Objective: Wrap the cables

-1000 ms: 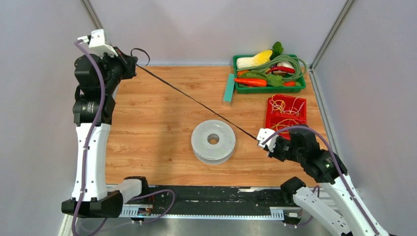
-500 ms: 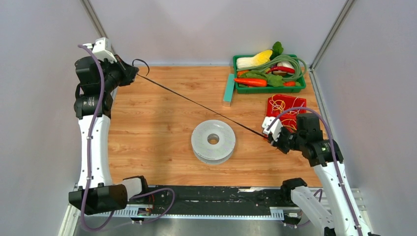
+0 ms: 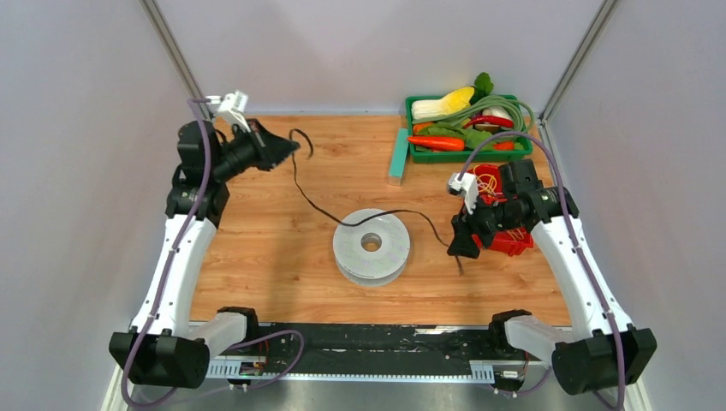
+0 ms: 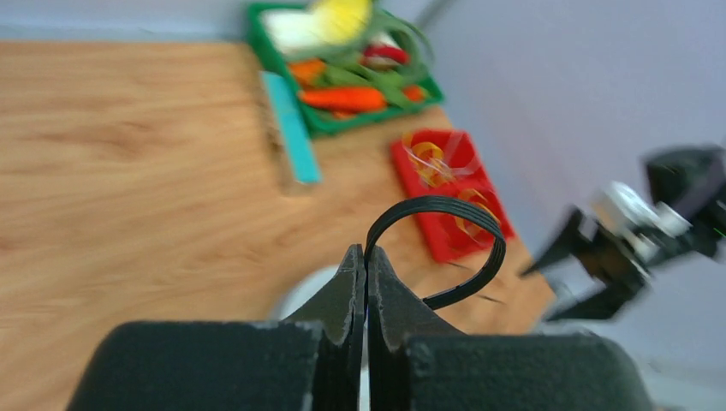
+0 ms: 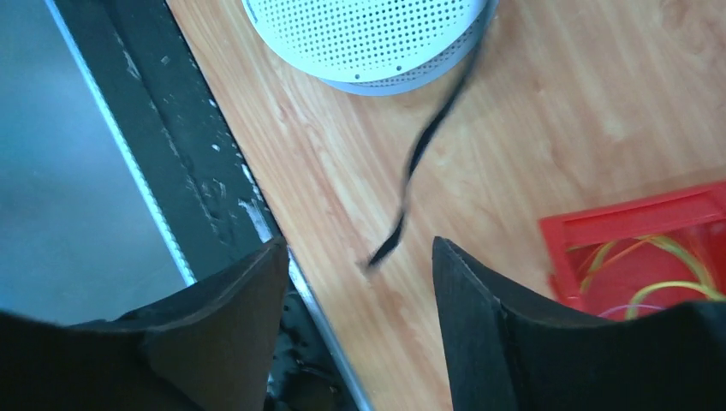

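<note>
The thin black cable [image 3: 301,190] hangs slack from my left gripper [image 3: 289,147], which is shut on it near the table's back left. A short loop [image 4: 467,224] curls out past the closed fingertips of the left gripper [image 4: 366,253]. From there the cable droops toward the table, crosses the back edge of the white perforated spool [image 3: 371,246] and ends loose in the air, still falling toward the wood [image 3: 459,264]. My right gripper [image 3: 456,247] hovers above that loose end, open. In the right wrist view the free cable end [image 5: 402,201] lies below the spread right gripper [image 5: 360,257], touching neither finger.
At the back right stands a green basket [image 3: 524,155] holding toy vegetables and a green coiled hose. A teal block [image 3: 398,157] lies beside the basket. A red tray [image 3: 516,246] of rubber bands sits under my right arm. A black rail [image 3: 368,341] runs along the near edge.
My right gripper opened and let go of the cable, which went from taut to slack across the table. The left gripper swung right toward the centre, and the right arm lifted and moved back.
</note>
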Robot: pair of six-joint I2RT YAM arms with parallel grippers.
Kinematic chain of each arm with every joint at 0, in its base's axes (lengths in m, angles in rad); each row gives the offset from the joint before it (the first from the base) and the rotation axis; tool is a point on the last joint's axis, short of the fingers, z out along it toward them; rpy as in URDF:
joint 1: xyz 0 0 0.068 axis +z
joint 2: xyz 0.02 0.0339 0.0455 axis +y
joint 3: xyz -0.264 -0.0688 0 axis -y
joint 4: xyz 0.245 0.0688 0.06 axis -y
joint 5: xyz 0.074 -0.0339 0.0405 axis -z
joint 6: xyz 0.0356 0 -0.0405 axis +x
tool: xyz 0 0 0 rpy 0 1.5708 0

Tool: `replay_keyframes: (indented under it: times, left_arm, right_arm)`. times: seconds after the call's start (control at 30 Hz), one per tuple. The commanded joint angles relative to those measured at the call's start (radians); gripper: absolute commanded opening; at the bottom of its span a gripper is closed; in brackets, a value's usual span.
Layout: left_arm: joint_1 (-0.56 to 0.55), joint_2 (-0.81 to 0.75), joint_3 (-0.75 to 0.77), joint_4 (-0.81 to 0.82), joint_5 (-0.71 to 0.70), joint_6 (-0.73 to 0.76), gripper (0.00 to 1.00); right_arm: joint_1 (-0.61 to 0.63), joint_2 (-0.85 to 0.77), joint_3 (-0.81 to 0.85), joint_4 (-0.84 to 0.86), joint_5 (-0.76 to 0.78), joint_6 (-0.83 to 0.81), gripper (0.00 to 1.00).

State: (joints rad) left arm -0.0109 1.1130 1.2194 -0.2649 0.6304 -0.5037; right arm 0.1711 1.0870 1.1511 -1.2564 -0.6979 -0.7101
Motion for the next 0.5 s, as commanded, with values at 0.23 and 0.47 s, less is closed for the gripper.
replay_keyframes:
  times: [0.23,0.47]
  left_arm:
    - [-0.334,-0.081,-0.178,0.358,0.216,-0.261,0.0]
    - [-0.429,-0.019,-0.195,0.59,0.273,-0.414,0.0]
  right_arm:
    - [0.108,-0.119,0.022,0.312,-0.164,0.321,1.0]
    - [0.29,-0.211,-0.027,0.871,-0.065,0.616,0.86]
